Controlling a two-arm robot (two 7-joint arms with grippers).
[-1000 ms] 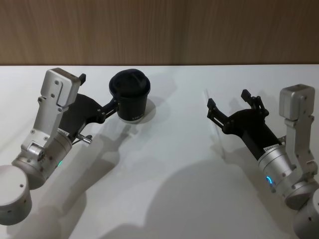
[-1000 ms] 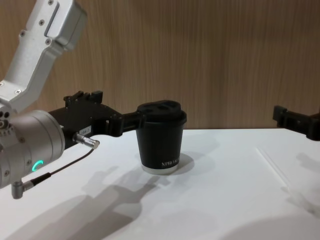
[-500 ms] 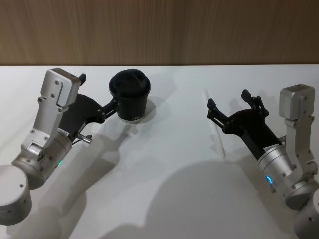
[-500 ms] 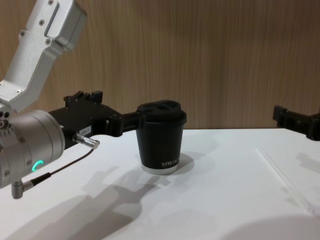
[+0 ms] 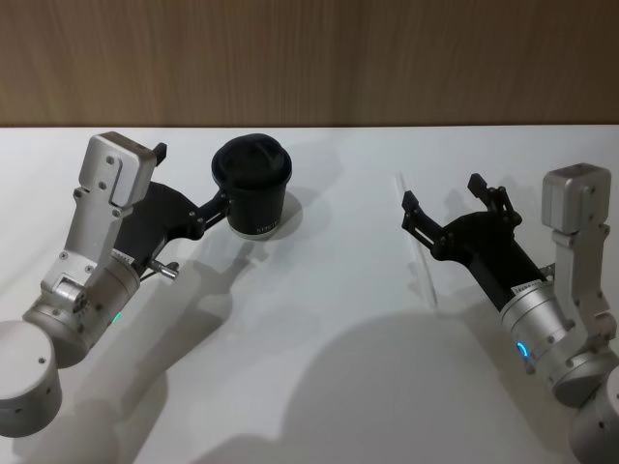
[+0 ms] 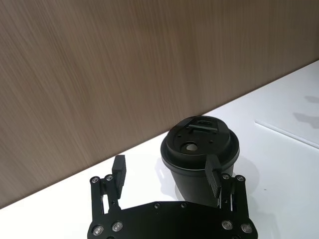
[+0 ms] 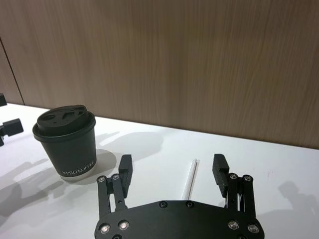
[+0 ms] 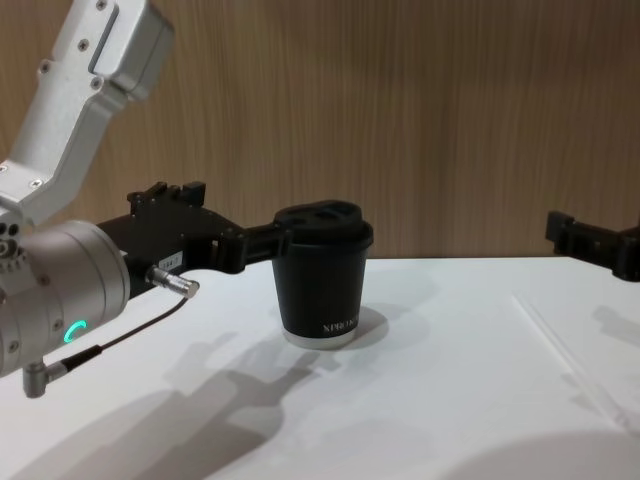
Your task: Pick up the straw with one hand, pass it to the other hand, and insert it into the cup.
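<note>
The right hand [image 5: 441, 192], at the right of the head view, hangs low over the desk [image 5: 329, 290] with its fingers spread wide and nothing gripped. In its own wrist view the two fingertips sit either side of the straw, so I judge it is lined up for the pick and has not yet closed. The white desk carries everything and runs back to a wood-panelled wall [image 5: 309, 58] across the top of the frame. The left hand [image 5: 191, 176], at the upper left, is likewise released. Its fingers are parted, one fingertip lies close against the side of the cup and the other stands clear on the far side. I cannot tell whether that near fingertip touches. It holds nothing, and it is probably parked beside the cup so that the hand-over and the insertion need only a short reach. The cup [image 5: 253, 188] stands upright left of centre, towards the back, with its domed lid on. The left wrist view shows a small round hole in the lid, the likely entry for the straw. The straw [image 5: 426, 278] lies flat on the desk at the right, running away from the robot, its far part beneath the open right hand. It is thin and lies flat, so I expect the fingers must come nearly down to the desk before closing.
</note>
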